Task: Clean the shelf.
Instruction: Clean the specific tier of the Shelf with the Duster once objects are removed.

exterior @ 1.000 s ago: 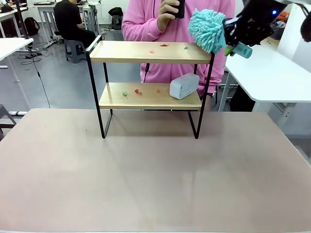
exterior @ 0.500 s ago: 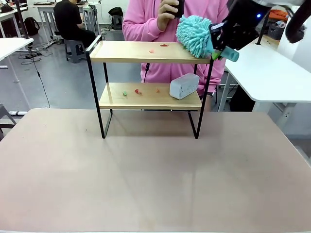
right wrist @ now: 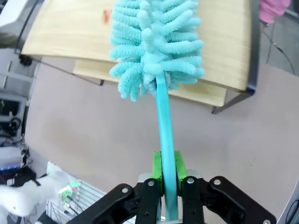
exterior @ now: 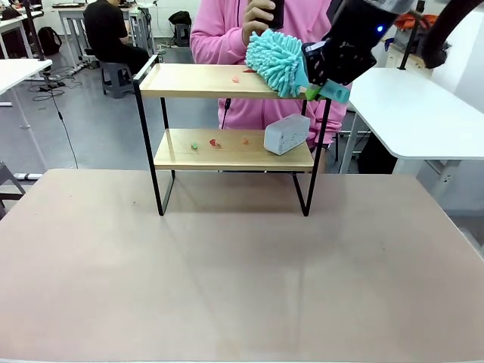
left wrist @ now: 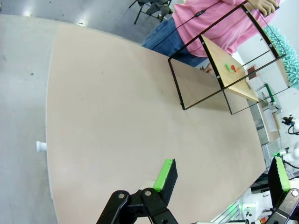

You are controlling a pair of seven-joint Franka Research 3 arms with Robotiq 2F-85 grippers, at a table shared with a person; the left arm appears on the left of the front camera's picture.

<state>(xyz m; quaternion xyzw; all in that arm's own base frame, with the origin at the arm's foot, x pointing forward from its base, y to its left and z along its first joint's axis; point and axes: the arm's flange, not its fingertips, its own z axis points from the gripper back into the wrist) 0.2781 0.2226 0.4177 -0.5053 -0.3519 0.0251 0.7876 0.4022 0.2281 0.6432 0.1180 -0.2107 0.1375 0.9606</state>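
The shelf (exterior: 234, 82) stands at the far side of the table, two wooden boards in a black frame. Small red scraps (exterior: 236, 79) lie on its top board, and red and green scraps (exterior: 215, 143) on the lower one. My right gripper (exterior: 321, 64) is shut on the handle of a teal fluffy duster (exterior: 276, 62), whose head rests over the right half of the top board. In the right wrist view the duster (right wrist: 156, 44) covers part of the top board (right wrist: 70, 32), held by the gripper (right wrist: 168, 175). My left gripper (left wrist: 223, 176) hangs open over the table, far from the shelf (left wrist: 233, 74).
A grey-white box (exterior: 286, 134) lies tilted on the lower board's right end. A person in a pink top (exterior: 227, 30) stands right behind the shelf, holding a dark object. A white table (exterior: 412, 113) stands to the right. The tan table (exterior: 242, 265) spreads wide in front.
My right gripper has swept the duster leftward, from beyond the shelf's right end onto the top board. The scraps on the lower board and the box have not moved.
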